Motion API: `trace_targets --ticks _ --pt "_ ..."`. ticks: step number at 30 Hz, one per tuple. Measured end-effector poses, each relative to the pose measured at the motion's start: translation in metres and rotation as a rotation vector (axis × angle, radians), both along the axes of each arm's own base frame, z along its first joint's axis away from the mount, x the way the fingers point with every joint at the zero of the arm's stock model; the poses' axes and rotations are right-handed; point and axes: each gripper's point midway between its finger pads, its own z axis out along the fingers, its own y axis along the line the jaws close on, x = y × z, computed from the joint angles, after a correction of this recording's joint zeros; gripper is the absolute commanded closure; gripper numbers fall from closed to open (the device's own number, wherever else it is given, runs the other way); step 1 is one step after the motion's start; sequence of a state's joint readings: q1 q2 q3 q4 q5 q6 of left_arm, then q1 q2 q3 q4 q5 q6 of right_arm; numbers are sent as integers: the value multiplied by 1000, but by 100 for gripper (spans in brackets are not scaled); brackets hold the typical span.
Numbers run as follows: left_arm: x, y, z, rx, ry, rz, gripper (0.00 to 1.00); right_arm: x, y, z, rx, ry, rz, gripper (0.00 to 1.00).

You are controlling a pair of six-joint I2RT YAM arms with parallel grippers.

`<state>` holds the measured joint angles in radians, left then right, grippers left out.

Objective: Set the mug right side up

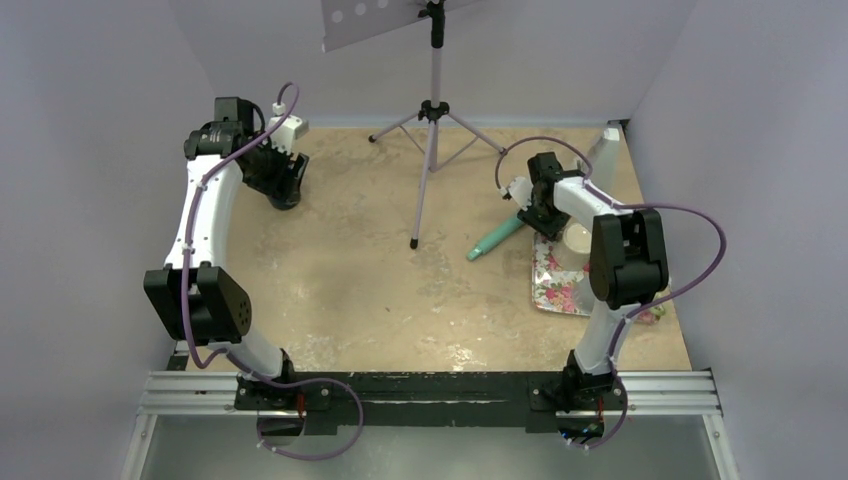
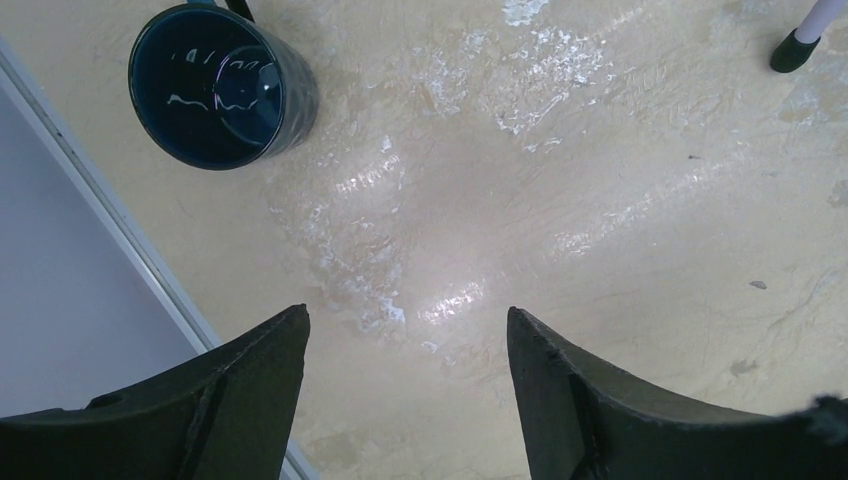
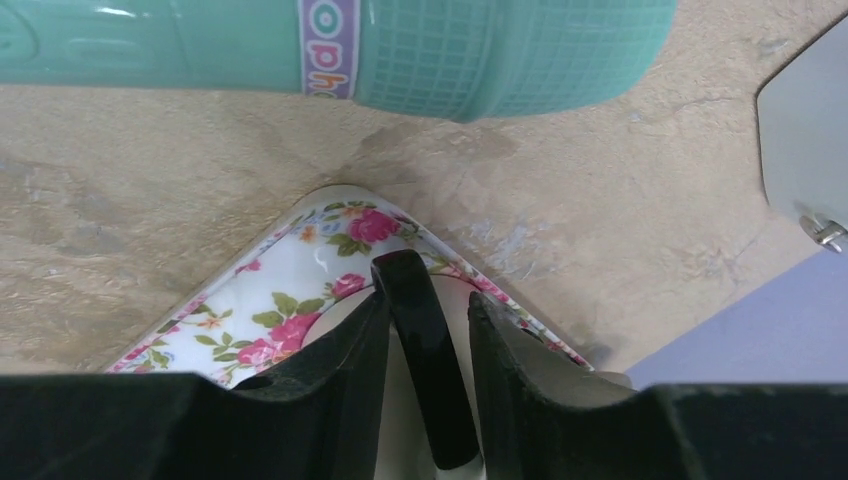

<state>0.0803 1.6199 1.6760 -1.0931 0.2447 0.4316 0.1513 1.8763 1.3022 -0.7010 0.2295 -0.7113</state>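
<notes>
Left jaws gape empty, navy mug (image 2: 222, 85) upright at ten o'clock; right jaws are closing on a black strip (image 3: 420, 340) (handle, perhaps), whose thin hold could slip.

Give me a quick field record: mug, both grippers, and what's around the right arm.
mug: dark blue mug, standing with its opening up, near the left wall
left gripper: open, empty, above bare table, apart from the mug
right gripper: fingers straddle a black handle over the floral tray; not yet clamped
nearby: teal bottle lying on its side past the tray corner
task state: blue mug looks right side up
</notes>
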Motion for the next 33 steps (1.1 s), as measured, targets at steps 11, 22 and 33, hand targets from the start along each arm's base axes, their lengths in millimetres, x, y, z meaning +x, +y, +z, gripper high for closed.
trace_targets --ticks 11,22,33 --pt "-6 -10 6 -53 17 -9 23 -6 10 5 60 27 37 100" --pt "-28 -89 66 -437 18 -174 17 -1 52 168 292 -405 58 100" --pt "-95 -210 149 -884 104 -540 16 -70 230 335 1282 -845 167 100"
